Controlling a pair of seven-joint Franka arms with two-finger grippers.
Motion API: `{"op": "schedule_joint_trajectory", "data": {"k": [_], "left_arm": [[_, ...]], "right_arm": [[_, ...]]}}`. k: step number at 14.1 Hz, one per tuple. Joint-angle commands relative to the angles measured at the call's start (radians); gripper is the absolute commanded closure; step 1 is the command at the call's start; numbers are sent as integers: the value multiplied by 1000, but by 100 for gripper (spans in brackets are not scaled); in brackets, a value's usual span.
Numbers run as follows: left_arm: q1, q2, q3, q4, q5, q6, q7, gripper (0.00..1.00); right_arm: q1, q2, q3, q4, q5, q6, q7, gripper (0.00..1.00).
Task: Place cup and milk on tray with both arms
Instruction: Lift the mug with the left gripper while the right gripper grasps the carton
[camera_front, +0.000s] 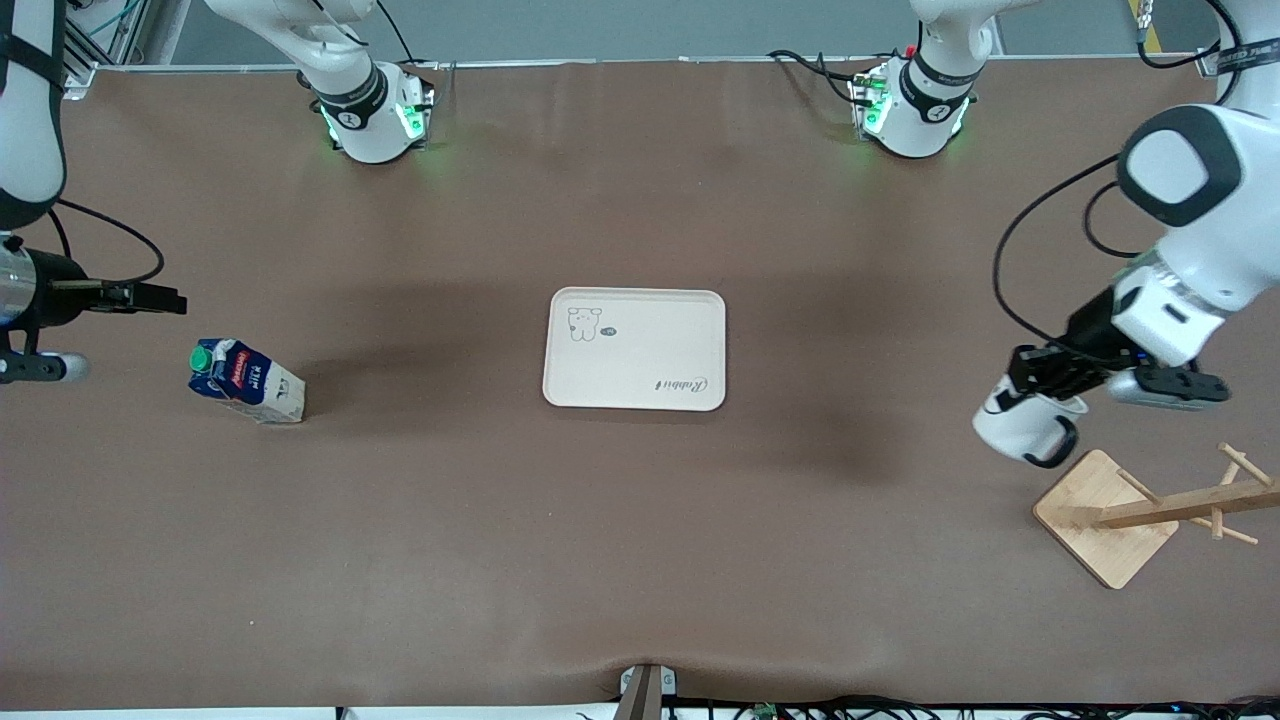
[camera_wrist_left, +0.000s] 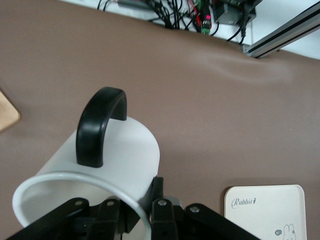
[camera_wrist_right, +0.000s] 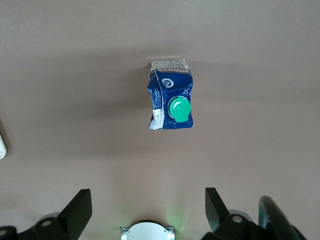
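The cup (camera_front: 1018, 428) is a white mug with a black loop handle. My left gripper (camera_front: 1045, 378) is shut on its rim and holds it high above the table, beside the wooden rack at the left arm's end. In the left wrist view the fingers (camera_wrist_left: 161, 210) pinch the cup (camera_wrist_left: 115, 155) wall, handle up; its smiley face is hidden. The milk (camera_front: 245, 382) stands on the table at the right arm's end. My right gripper (camera_front: 165, 298) hovers open and empty near it. In the right wrist view the milk (camera_wrist_right: 171, 100) lies ahead of my right gripper (camera_wrist_right: 145, 202). The tray (camera_front: 635, 350) lies empty mid-table.
A wooden rack (camera_front: 1105, 515) with pegs on a square base stands at the left arm's end, nearer the front camera than the cup; its corner shows in the left wrist view (camera_wrist_left: 7, 115). The tray's corner also shows there (camera_wrist_left: 265, 212). Cables run along the table's edges.
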Motion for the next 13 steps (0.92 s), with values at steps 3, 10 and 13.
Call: {"op": "schedule_joint_trajectory", "data": {"k": [3,10,13], "left_arm": [[-26,74,-139,28,69,-7,-300,100],[-266,192,-137,51,155,-7,-671,100],[-358,253,-137,83,242,-4,-849,100]], "right_arm": [[-6,51,3,21,0,-12,10,0],[-2,92,2,-31,9,79,10,0],[-26,83,2,-124,7,244,7,0]]}}
